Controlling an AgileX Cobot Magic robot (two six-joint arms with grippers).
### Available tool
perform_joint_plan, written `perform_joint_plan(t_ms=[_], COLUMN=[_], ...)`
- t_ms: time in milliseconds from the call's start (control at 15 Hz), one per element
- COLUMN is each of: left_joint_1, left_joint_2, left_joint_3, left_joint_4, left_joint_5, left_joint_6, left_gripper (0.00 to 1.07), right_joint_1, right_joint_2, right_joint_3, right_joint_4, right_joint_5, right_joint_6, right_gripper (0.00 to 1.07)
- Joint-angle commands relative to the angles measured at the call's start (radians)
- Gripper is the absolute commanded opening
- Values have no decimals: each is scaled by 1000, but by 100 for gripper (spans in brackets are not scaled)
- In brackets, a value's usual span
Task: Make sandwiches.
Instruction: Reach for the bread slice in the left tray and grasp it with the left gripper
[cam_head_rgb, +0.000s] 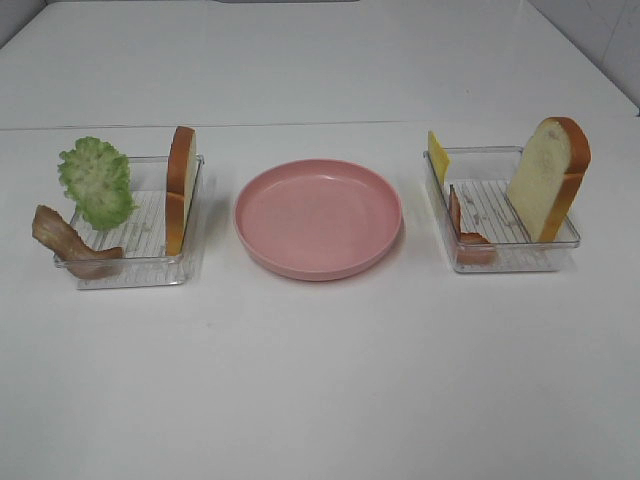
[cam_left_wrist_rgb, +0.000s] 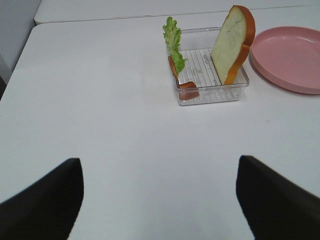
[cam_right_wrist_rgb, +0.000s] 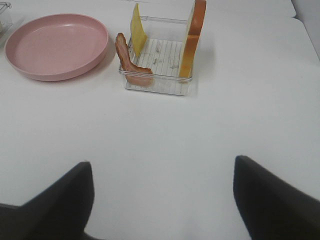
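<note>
The table (cam_head_rgb: 320, 380) lies under both grippers. The plate (cam_head_rgb: 318, 215) sits ahead, between them. The left gripper (cam_left_wrist_rgb: 160, 200) and right gripper (cam_right_wrist_rgb: 162, 200) are both spread wide and hold nothing. Well ahead of the left one, the left tray (cam_left_wrist_rgb: 212, 96) holds upright left bread (cam_left_wrist_rgb: 232, 45), lettuce (cam_left_wrist_rgb: 174, 42) and left bacon (cam_left_wrist_rgb: 189, 89). Well ahead of the right one, the right tray (cam_right_wrist_rgb: 157, 86) holds right bread (cam_right_wrist_rgb: 192, 45), right bacon (cam_right_wrist_rgb: 140, 78) and cheese (cam_right_wrist_rgb: 137, 31).

no readable text, labels or numbers anywhere
</note>
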Motion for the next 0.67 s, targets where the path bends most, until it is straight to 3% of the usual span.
perform_joint_plan(t_ms=[67, 533, 667], left_joint_1=[2, 2, 2], left_joint_2=[-21, -19, 14], left_joint_3=[2, -7, -35], left_joint_4=[-7, -16, -30], left_joint_5=[-10, -20, -99], left_joint_6=[1, -6, -6], left_gripper=[79, 78, 75], right_joint_1=[-6, -6, -6], right_joint_2=[-15, -15, -15], right_joint_3=[4, 4, 4], right_joint_4=[0, 0, 0], right_joint_5=[-9, -9, -9], right_joint_6=[-6, -6, -6], right_gripper=[75, 75, 75])
